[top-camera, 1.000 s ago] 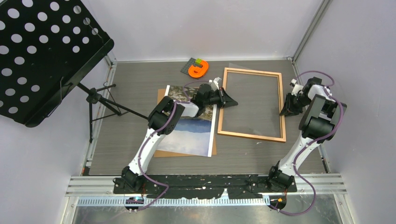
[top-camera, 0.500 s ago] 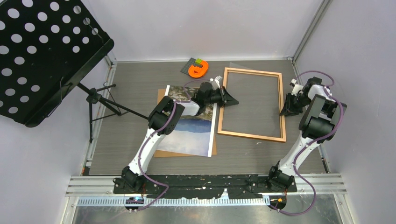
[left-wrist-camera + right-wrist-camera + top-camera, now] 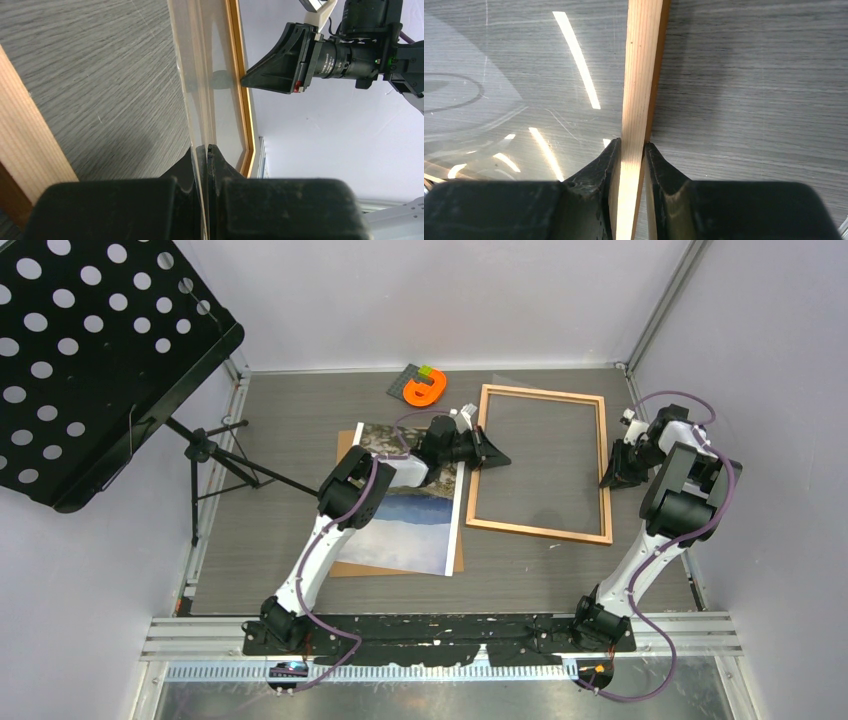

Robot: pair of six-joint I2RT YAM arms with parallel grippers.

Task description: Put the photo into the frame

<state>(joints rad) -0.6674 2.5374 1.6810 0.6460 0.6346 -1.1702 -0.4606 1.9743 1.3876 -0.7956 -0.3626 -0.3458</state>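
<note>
Fingers (image 3: 225,167) of the left gripper (image 3: 206,150) pinch the clear sheet (image 3: 200,90) at the frame's (image 3: 540,531) left rail. The right gripper (image 3: 631,150) clamps the right rail. The photo (image 3: 415,525) lies on the board (image 3: 346,450) beside the frame. I'd say the sheet gets settled first, then the photo fetched.

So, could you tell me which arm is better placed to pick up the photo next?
Probably left: the left gripper, shut on the clear sheet, sits beside the photo; the right gripper clamps the frame's far rail.
</note>
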